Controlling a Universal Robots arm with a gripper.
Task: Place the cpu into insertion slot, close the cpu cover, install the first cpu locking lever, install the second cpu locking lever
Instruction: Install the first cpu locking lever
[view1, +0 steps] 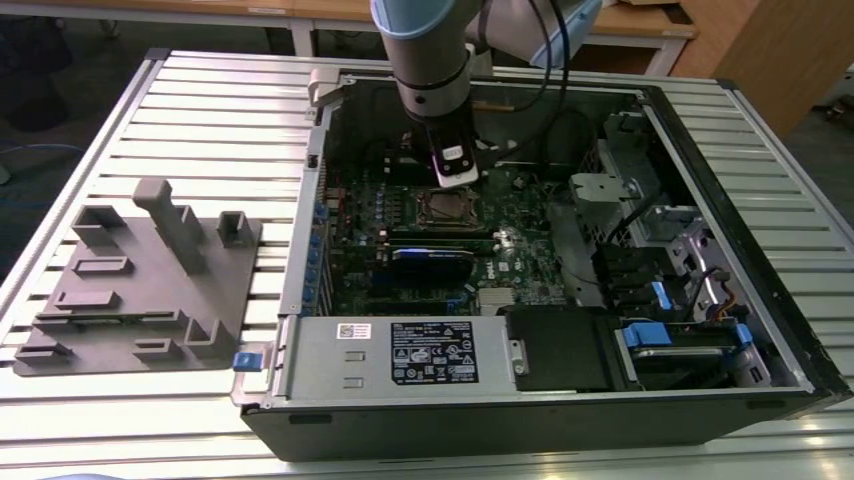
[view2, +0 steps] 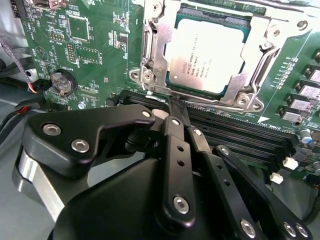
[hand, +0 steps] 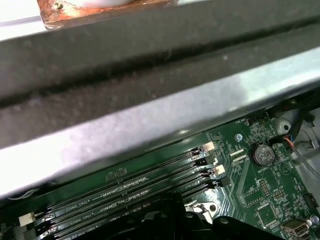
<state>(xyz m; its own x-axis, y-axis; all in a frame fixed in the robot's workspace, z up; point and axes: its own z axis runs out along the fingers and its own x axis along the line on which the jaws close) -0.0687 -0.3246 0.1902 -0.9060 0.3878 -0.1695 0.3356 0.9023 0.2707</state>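
Nosing my claw (view2: 172, 107), tips together and gripping nothing, onto locking lever (view2: 210, 102) at cpu cover (view2: 156, 50) edge; cpu (view2: 207, 55) seated beneath. Push steady, square on wire, lest I slip.

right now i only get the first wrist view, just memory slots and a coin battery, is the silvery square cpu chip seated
Observer: Yes. In the second wrist view the silvery-tan square cpu chip lies flat, with the thin silver metal cpu cover frame down around it.
Operator: where's the claw
Observer: The black claw has its tip at the cover's edge that faces the long black memory slots.
Operator: and from outside
Observer: In the exterior view the blue-grey arm hangs straight down over the chip, inside the open black computer case.
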